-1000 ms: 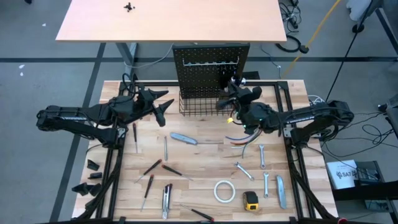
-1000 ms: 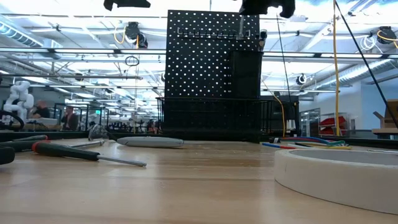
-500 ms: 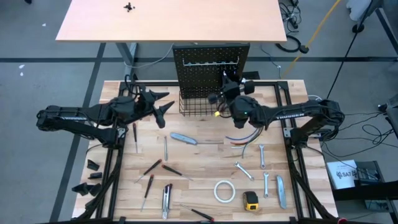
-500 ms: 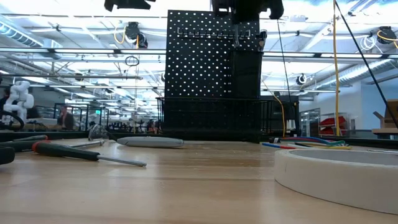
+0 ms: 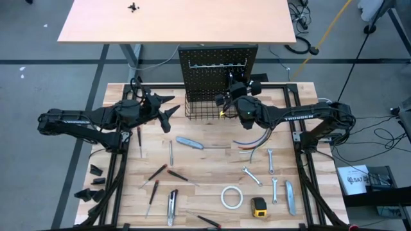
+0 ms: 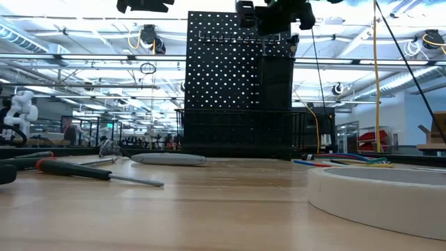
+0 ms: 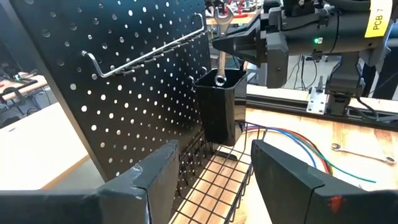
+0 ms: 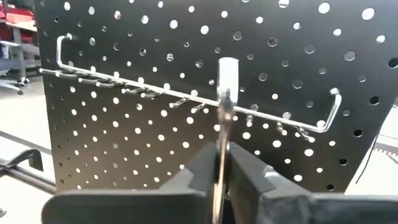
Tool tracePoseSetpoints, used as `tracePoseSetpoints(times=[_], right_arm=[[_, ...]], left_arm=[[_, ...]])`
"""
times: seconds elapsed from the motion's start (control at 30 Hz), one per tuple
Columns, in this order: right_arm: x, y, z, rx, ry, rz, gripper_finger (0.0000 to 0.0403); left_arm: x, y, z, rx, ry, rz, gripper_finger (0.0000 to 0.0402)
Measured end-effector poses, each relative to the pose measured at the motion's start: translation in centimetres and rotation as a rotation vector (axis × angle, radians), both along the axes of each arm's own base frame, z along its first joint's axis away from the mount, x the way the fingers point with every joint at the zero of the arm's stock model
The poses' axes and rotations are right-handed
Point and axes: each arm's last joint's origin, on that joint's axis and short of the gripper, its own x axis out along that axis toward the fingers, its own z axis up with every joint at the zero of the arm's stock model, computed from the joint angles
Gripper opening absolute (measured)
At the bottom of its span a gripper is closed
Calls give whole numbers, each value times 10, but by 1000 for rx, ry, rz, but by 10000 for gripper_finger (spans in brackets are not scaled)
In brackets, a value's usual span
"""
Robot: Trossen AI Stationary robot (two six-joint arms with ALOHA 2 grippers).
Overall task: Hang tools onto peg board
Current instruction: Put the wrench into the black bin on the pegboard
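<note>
The peg board [image 5: 218, 64] stands upright at the table's far edge, with a hook rail [image 8: 186, 93], a wire basket [image 7: 217, 180] and a small black bin [image 7: 221, 106]. My right gripper [image 8: 222, 158] is close in front of the rail, shut on a silver wrench [image 8: 226, 93] that stands upright. In the left wrist view this wrench's ring end [image 7: 219, 79] hangs just over the bin. Whether its top end touches a hook cannot be seen. My left gripper [image 7: 214, 149] waits open at the basket's left side, holding nothing. My right gripper pinches the wrench's shank [image 8: 224, 140], about midway along it, between its two fingers. The fingers [image 7: 239, 46] lie level and across the wrench, pointing at the board. The wrench stands upright, lifted clear of the table, its open end [image 8: 227, 65] up in front of the rail.
Loose tools lie on the wooden table: a utility knife [image 5: 190, 142], screwdrivers [image 5: 160, 172], a tape roll [image 5: 231, 197], a tape measure [image 5: 259, 206], wrenches [image 5: 271, 160] and a bundle of coloured wires [image 5: 253, 141]. A peach tabletop [image 5: 173, 19] stands beyond the board.
My right gripper has carried the wrench toward the table's left and far edge, closer to the peg board's hook rail. The wrench has stayed upright in the fingers.
</note>
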Motion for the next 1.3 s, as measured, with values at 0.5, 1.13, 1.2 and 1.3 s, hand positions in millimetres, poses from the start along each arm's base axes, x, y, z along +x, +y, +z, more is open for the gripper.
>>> tracePoseSetpoints(times=[0.5, 1.13, 1.2, 1.3], right_arm=[[0, 0, -1, -9, 42, -8, 187], [2, 64, 84, -103, 121, 177, 194], [1, 80, 82, -70, 125, 234, 194], [0, 97, 67, 34, 107, 379, 194]], left_arm=[[0, 0, 0, 2, 0, 0, 203], [1, -2, 0, -17, -6, -87, 203], [3, -3, -1, -26, -1, -126, 203], [8, -5, -4, -17, 29, -185, 203]])
